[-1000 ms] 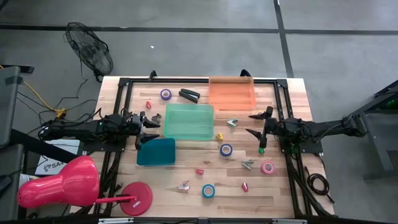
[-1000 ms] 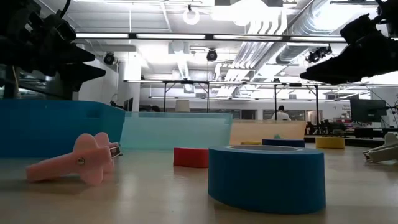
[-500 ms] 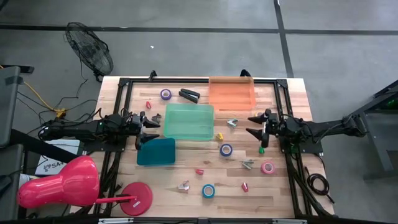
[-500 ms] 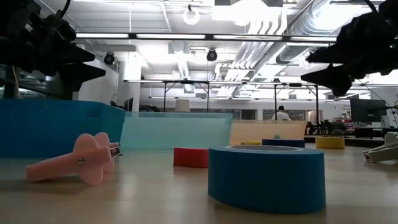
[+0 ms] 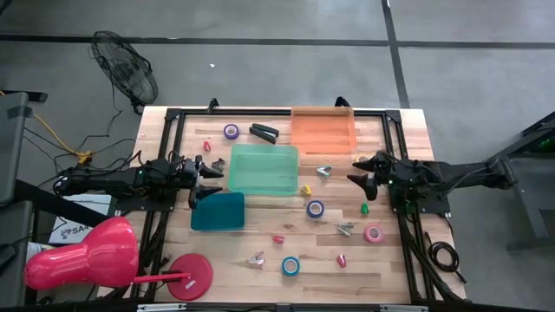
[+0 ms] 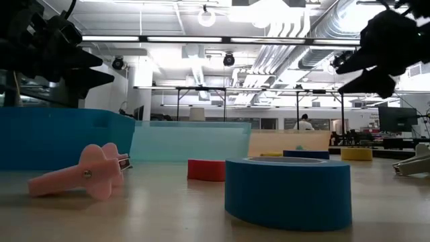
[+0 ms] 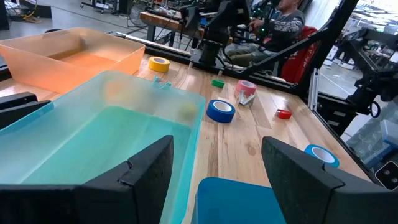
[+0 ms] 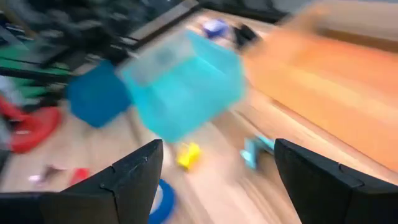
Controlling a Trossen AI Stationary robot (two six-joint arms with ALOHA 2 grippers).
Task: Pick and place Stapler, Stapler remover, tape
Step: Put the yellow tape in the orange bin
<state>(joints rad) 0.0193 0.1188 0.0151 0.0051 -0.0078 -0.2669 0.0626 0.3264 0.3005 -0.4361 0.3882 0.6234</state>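
Note:
The black stapler [image 5: 264, 133] lies near the table's far edge beside a purple tape roll [image 5: 231, 132]. Other tape rolls lie flat on the wood: blue [image 5: 315, 208], pink [image 5: 374, 233] and blue [image 5: 290, 265]. Staple removers lie at mid-table [image 5: 324, 171], at the right [image 5: 345, 228], and a pink one [image 5: 257, 257] near the front. My left gripper [image 5: 211, 183] hovers open at the table's left, between the teal bin and the blue bin. My right gripper [image 5: 355, 172] hovers open at the right, above the wood, holding nothing.
An orange bin [image 5: 323, 129] stands at the far edge, a teal bin [image 5: 264, 169] in the middle and a blue bin [image 5: 218, 211] left of centre. Small red, green and yellow pieces lie scattered. A black frame [image 5: 401, 217] borders the table.
My right gripper has rolled about its own pointing line and tipped its fingers downward. Its fingers have stayed apart. Nothing on the table has moved.

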